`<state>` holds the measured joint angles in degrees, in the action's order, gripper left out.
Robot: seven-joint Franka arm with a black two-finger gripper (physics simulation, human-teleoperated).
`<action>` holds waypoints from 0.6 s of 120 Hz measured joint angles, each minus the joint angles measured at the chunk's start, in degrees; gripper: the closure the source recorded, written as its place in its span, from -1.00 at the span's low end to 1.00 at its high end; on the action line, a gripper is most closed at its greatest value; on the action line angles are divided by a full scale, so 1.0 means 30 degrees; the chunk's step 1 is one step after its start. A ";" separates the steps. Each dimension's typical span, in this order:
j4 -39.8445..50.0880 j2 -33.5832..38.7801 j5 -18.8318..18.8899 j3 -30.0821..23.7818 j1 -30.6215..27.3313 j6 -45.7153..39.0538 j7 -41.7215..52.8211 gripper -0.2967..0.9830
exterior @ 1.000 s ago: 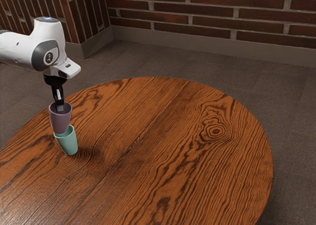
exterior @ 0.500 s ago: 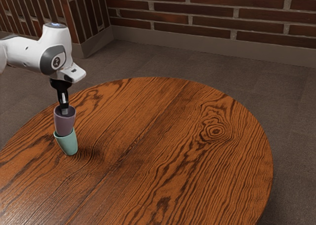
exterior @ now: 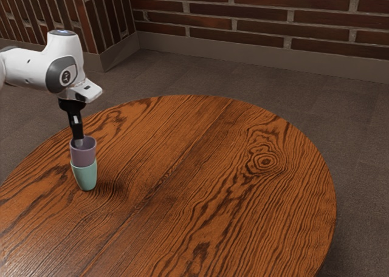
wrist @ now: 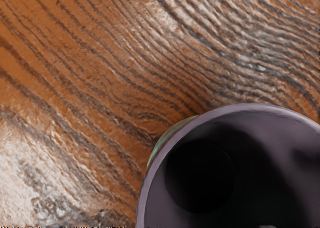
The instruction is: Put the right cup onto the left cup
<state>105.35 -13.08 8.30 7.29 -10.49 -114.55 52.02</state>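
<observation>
At the exterior view's left, the purple cup (exterior: 83, 153) sits nearly upright in the mouth of the teal cup (exterior: 86, 176), which stands on the table. The lower part of the purple cup is hidden inside the teal one. My gripper (exterior: 78, 143) reaches down into the purple cup's mouth, toward the rim's left side in that view. In the wrist view the purple cup (wrist: 230, 114) opens up toward my hand, its inside dark, and a sliver of the teal cup (wrist: 167, 138) peeks out beside its rim.
The round wooden table (exterior: 200, 180) extends from the cups to the exterior view's right. Its curved edge drops to a grey floor (exterior: 182, 73), with a brick wall behind.
The purple cup has come down from above the teal cup's rim and sits deeper in it. The teal cup has gone from leaning to nearly upright. My hand has shifted slightly and lowered.
</observation>
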 joint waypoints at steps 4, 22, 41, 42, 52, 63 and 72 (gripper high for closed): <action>0.0049 0.0005 -0.0093 0.0002 -0.0089 0.0002 0.0011 -0.28; 0.0084 0.0027 -0.0283 0.0002 -0.0160 0.0006 0.0060 -0.41; 0.0039 0.0759 -0.0185 0.0003 -0.0076 0.0064 0.0102 -0.48; 0.0035 0.0820 -0.0177 0.0003 -0.0056 0.0076 0.0103 -0.48; -0.0102 0.1271 -0.0108 0.0004 0.0252 0.0232 0.0117 -0.50; -0.0919 0.1406 -0.0181 0.0004 0.1033 0.0804 0.0168 -0.51; -0.2243 0.1609 -0.0244 0.0246 0.2422 0.1891 0.0242 -0.52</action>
<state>98.62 -8.25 7.57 8.03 -3.23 -108.87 52.75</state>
